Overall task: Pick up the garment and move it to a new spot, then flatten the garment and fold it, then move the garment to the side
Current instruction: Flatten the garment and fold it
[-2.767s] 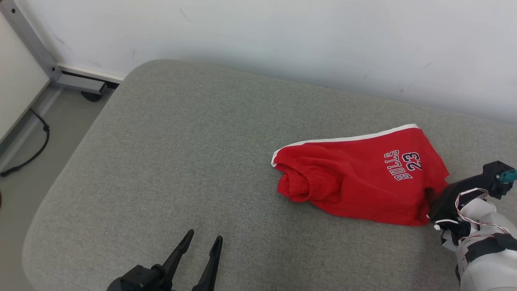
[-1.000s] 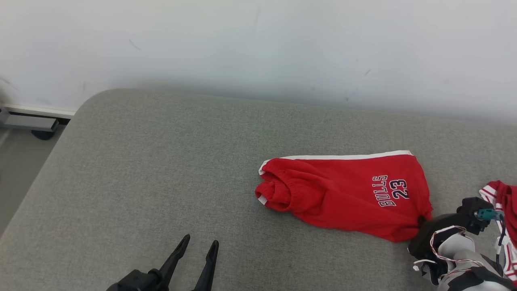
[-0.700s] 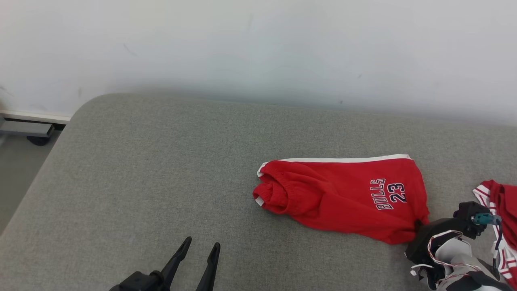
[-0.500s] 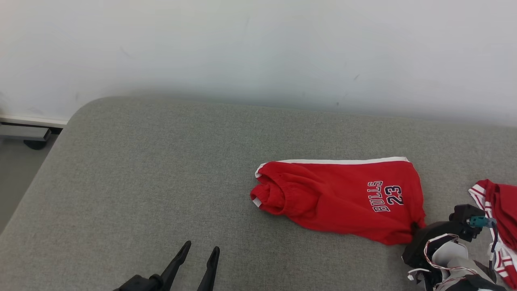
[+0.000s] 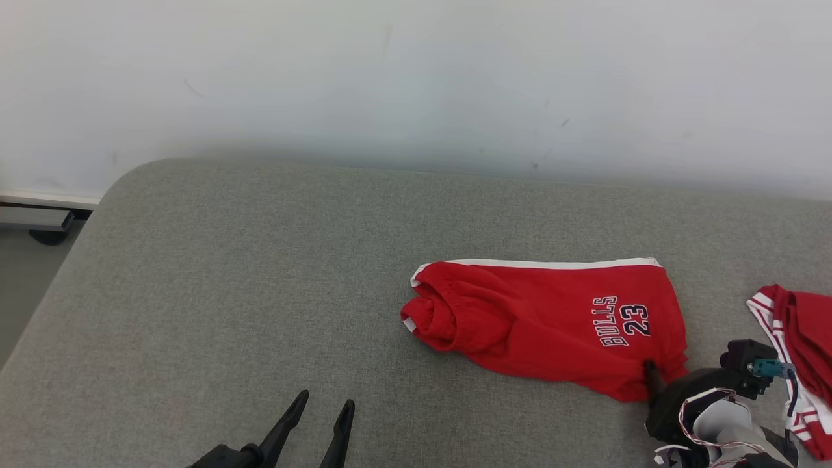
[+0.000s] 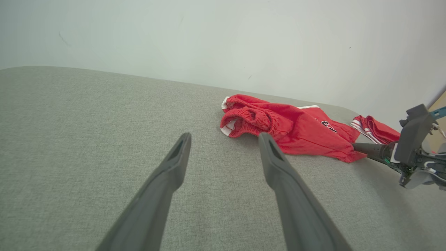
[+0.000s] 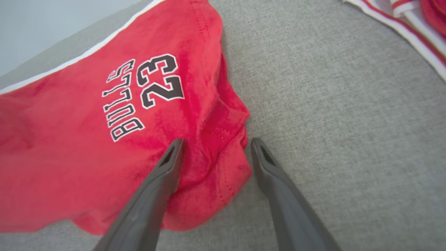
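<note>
Red fleece shorts [image 5: 546, 325] printed BULLS 23 lie on the grey fabric cushion [image 5: 247, 292], right of centre. I see my right gripper [image 7: 216, 140] spread astride their hem corner; left gripper [image 6: 224, 136] spread, well apart.

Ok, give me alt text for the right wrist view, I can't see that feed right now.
The right gripper has its jaws open astride the bunched corner of red shorts printed BULLS 23, lying on a grey padded surface. A second red-and-white striped garment peeks in at the top right corner.
</note>
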You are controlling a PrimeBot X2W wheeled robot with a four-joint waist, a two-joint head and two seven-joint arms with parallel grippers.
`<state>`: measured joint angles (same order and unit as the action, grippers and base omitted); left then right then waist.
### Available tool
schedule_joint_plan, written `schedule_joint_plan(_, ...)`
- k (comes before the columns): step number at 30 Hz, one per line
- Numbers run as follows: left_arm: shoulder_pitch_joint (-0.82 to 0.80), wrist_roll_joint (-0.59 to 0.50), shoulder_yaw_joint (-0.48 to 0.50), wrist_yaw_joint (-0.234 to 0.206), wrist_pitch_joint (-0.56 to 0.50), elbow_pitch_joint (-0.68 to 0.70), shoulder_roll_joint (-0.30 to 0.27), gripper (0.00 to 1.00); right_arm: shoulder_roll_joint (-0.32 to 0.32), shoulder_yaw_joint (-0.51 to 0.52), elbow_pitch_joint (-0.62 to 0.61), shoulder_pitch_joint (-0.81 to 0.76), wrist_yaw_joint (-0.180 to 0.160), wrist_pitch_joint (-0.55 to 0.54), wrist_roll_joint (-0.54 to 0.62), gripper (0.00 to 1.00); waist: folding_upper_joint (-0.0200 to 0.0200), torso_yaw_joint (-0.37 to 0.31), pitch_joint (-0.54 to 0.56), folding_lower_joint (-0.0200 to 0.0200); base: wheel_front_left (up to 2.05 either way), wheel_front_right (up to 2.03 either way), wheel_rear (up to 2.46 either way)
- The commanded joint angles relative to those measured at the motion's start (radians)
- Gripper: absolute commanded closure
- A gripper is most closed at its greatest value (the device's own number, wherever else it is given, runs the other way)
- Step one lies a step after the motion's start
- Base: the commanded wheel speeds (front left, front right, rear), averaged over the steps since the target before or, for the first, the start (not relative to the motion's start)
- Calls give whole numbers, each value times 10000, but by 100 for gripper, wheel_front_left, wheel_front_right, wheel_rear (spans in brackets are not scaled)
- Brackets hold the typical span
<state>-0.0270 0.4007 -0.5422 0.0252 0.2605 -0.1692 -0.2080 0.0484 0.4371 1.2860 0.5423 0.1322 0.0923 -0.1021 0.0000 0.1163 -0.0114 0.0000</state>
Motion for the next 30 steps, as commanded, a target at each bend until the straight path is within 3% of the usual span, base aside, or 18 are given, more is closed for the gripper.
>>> schedule_joint_plan(1, -43, 35, -6, -33, 51, 37, -91, 0, 50, -97, 86, -124, -32, 63, -134, 0, 0, 9, -15, 0, 0, 0, 0)
schedule_joint_plan(8, -153, -48, 225, -294, 57, 129, -39, 0, 44, -135, -836, -196, -29, 1031, -464, 0, 0, 78, 16, 0, 0, 0, 0)
schedule_joint_plan(16, -56, 54, 519, -430, 61, 239, -64, 0, 46, -576, -2514, -843, -29, 886, -979, 0, 0, -38, 183, 0, 0, 0, 0)
schedule_joint_plan(21, 96, 141, 900, -615, 63, 437, 26, 0, 43, -1611, -4914, -1999, -29, 491, -1734, 0, 0, -217, 385, 0, 0, 0, 0)
schedule_joint_plan(30, 60, 261, 1777, -1010, 62, 564, 164, 0, 39, -3531, -10607, -4869, -26, -247, -2919, 0, 0, -487, 525, 0, 0, 0, 0)
